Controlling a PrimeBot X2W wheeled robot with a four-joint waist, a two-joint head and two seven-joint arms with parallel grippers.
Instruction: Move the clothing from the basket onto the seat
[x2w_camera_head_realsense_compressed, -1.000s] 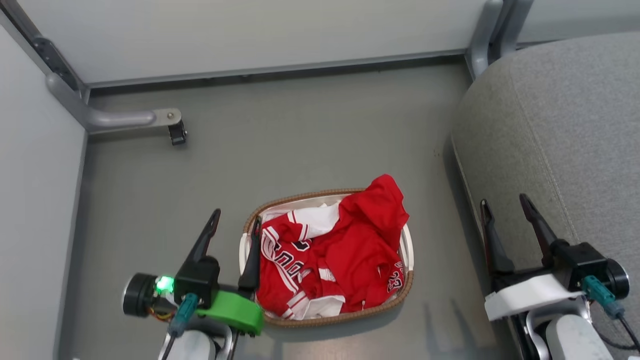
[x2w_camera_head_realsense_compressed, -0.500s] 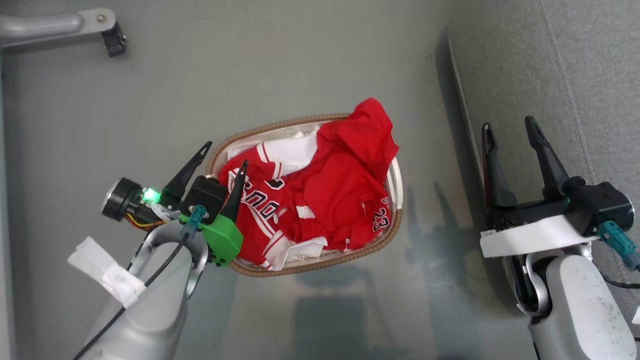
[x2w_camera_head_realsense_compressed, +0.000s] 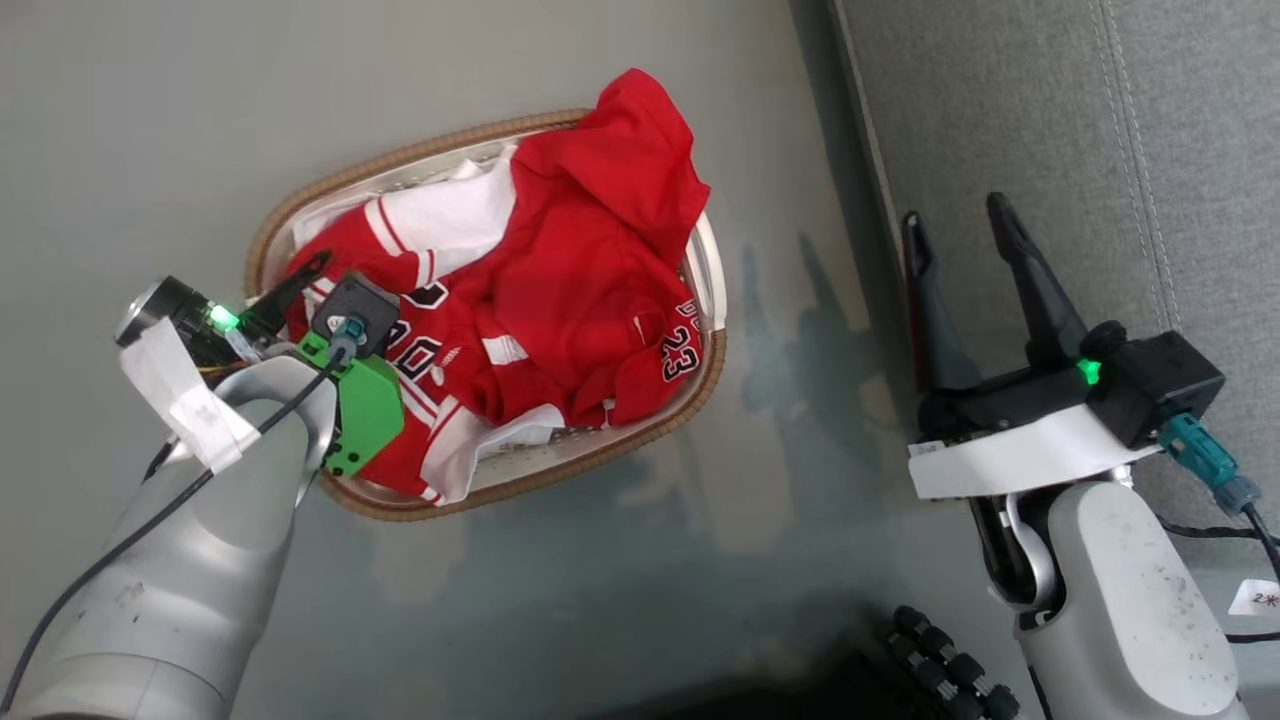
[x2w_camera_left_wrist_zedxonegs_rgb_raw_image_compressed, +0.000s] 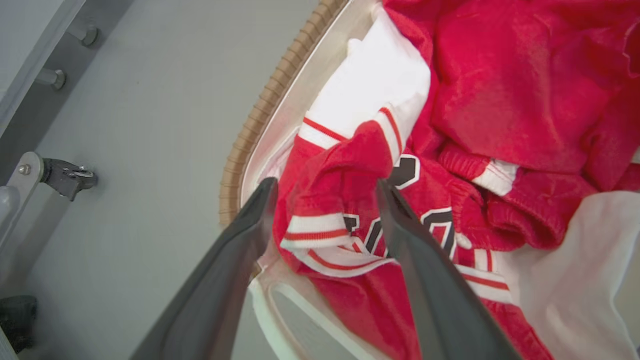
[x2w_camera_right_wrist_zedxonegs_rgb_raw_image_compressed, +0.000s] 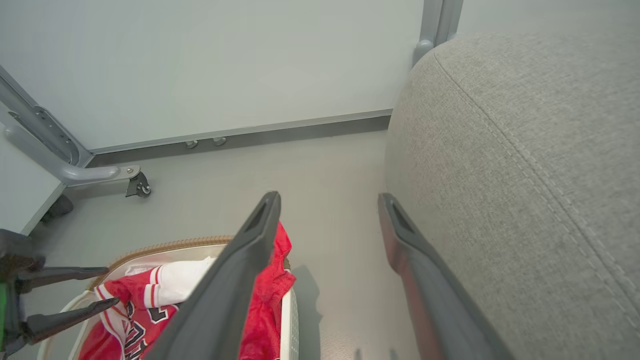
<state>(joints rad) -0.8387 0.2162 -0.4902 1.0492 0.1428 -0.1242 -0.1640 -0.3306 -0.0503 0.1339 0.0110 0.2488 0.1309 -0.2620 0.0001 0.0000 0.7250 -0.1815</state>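
Clothing (x2w_camera_head_realsense_compressed: 560, 290) lies heaped in the basket (x2w_camera_left_wrist_zedxonegs_rgb_raw_image_compressed: 261, 109), which stands on the grey floor (x2w_camera_head_realsense_compressed: 150, 100) to the left of the seat (x2w_camera_head_realsense_compressed: 1050, 120), with a strip of floor between them. In the head view the basket's long axis runs across the picture, tilted so that its left end sits lower and its right end, nearer the seat, sits higher. The red heap follows that axis. White panels and striped trim bunch at the left end, lettering crosses the middle, and a black-and-white "23" shows near the right end. One red flap drapes over the far rim at the right end, pointing away from the robot.

The left gripper (x2w_camera_left_wrist_zedxonegs_rgb_raw_image_compressed: 326, 184) hangs over the basket's left end with its fingers spread, straddling a raised red fold edged in striped trim. One finger stands by the basket's wall. Whether the fingers touch the cloth I cannot tell. The right gripper (x2w_camera_head_realsense_compressed: 956, 212) is spread wide and empty. Its fingers point up the head view along the seat's edge, and the seat's stitched seam runs the same way.
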